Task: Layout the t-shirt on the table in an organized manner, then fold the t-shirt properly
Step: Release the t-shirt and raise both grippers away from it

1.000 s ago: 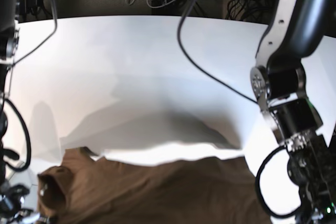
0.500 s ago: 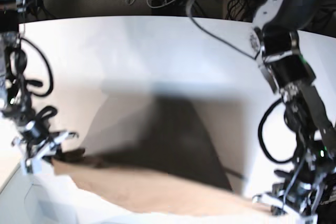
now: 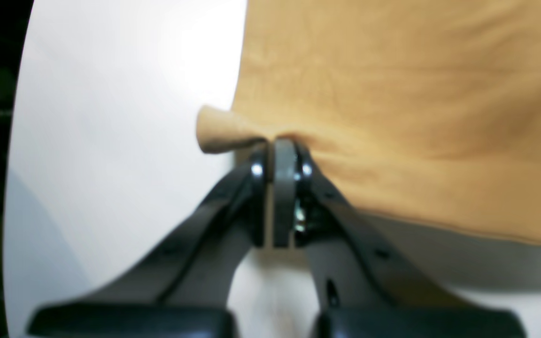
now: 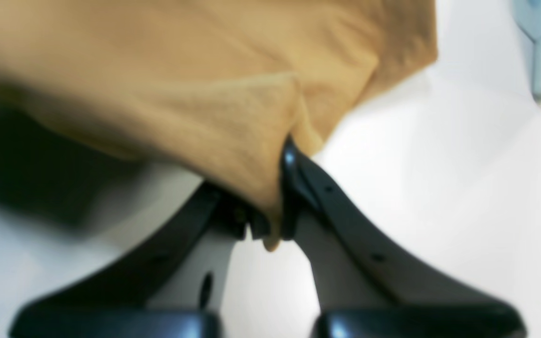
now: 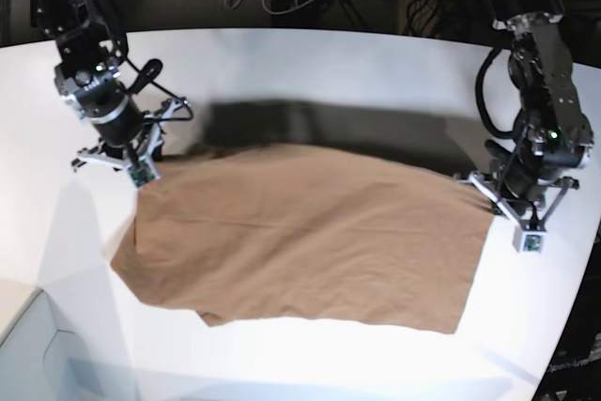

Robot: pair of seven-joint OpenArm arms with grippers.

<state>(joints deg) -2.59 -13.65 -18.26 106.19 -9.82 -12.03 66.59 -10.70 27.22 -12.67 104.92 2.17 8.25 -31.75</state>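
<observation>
Now the t-shirt (image 5: 300,232) is lying spread across the middle of the white table (image 5: 310,72) — a second ago it was bunched at the near edge, and half a second ago it was hanging in the air. The left tool (image 3: 282,150) and right tool (image 4: 275,188) are each clamping a far corner, at opposite sides. Judging by this, the laying-out is nearly finished; smoothing and folding are waiting.

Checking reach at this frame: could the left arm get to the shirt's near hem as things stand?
Probably not yet: the left end effector is shut on the t-shirt's far corner, though the table beside the hem looks bare.
</observation>
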